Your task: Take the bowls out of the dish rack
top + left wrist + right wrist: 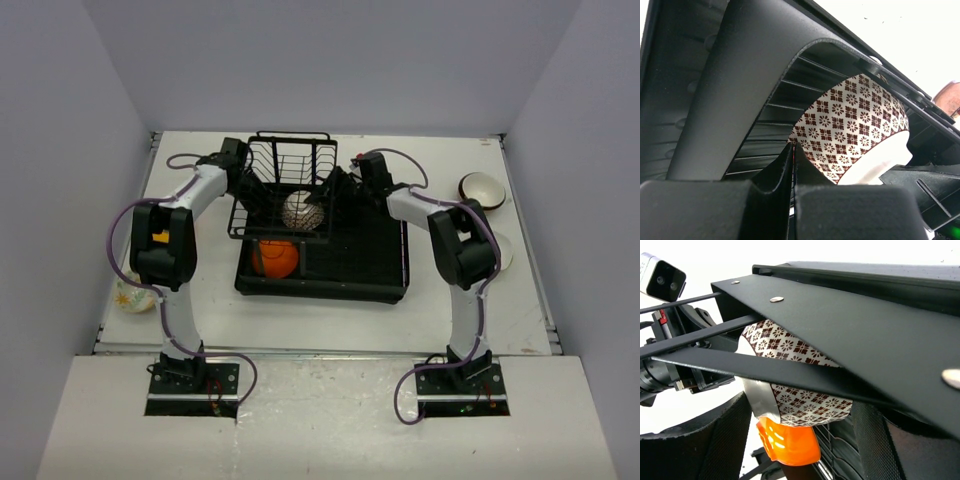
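Observation:
The black dish rack stands mid-table. A white bowl with a brown floral pattern stands on edge in its wire slots; it also shows in the left wrist view and the right wrist view. An orange bowl lies in the tray just below it, and shows in the right wrist view. My left gripper is shut and empty, its tips just short of the floral bowl's left side. My right gripper is open at the bowl's right side, and the bowl sits between its fingers behind rack bars.
A red bowl with a white inside lies on the table at the right, and a pale bowl sits half hidden behind the right arm. At the left, a yellow-orange bowl is behind the left arm and a pale patterned bowl is near the table's edge.

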Robot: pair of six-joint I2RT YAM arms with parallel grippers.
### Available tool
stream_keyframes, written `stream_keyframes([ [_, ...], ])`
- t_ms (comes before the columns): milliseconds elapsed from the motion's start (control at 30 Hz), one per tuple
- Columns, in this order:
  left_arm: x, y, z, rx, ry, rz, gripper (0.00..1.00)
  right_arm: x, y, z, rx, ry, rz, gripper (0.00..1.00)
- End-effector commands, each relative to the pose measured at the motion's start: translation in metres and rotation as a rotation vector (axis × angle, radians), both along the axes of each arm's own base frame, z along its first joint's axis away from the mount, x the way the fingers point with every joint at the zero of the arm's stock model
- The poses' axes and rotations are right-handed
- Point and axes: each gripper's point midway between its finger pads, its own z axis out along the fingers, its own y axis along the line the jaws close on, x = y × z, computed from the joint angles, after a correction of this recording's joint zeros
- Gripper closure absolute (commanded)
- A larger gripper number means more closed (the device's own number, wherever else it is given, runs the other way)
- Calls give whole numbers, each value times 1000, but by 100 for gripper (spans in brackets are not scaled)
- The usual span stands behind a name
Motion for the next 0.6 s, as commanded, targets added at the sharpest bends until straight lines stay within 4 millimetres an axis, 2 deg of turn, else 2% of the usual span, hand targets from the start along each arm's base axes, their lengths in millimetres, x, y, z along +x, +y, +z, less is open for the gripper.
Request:
stream_keyframes([
  [0,7,-15,16,-42,-52,-59,100,-16,17,22,11,-67,38,31],
  [167,10,-11,17,-49,-57,-49,100,-16,18,53,30,-121,38,29],
  [567,12,-9,21,-57,-65,-57,100,-20,19,74,79,-151,46,30],
])
